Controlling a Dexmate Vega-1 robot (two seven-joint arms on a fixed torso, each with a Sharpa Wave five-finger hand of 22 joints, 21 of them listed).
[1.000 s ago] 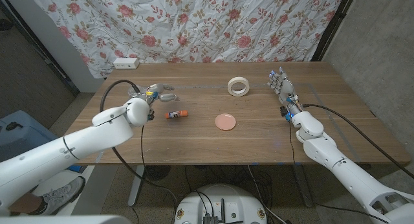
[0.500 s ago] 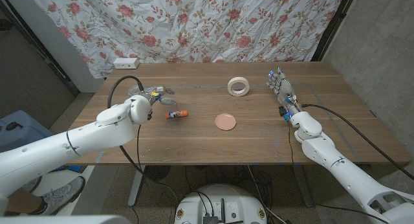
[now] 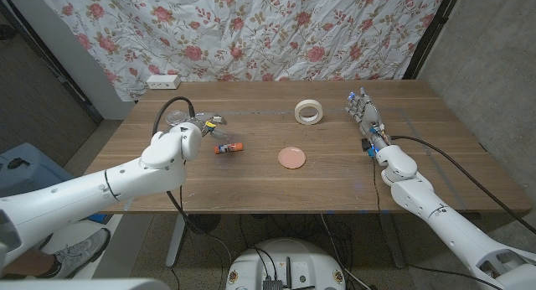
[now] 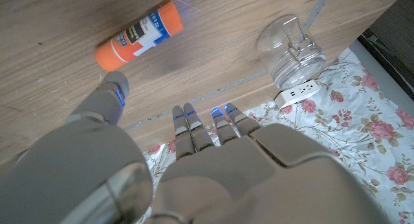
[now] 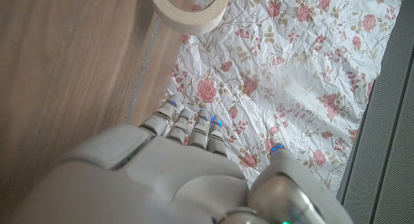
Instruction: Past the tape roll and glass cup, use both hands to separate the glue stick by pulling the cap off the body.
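Note:
The glue stick [image 3: 228,147], orange with a white label, lies on its side on the wooden table [image 3: 335,177], left of the middle. My left hand [image 3: 203,126] hovers just behind and left of it, fingers apart, holding nothing. In the left wrist view the glue stick [image 4: 138,35] lies a little beyond my fingertips [image 4: 207,117], with the glass cup [image 4: 289,48] off to one side. The glass cup [image 3: 176,116] stands left of my left hand. The tape roll [image 3: 308,112] lies at the back middle. My right hand [image 3: 366,114] stands open right of the tape roll [image 5: 187,7], fingers pointing to the back.
A pink round disc [image 3: 291,157] lies near the table's middle. A white power strip [image 3: 162,81] sits at the back left edge before the floral curtain [image 3: 276,30]. A black cable [image 3: 172,106] loops over my left arm.
My left arm has swung right, carrying the hand from near the glass cup closer to the glue stick. The right hand and the objects have stayed put.

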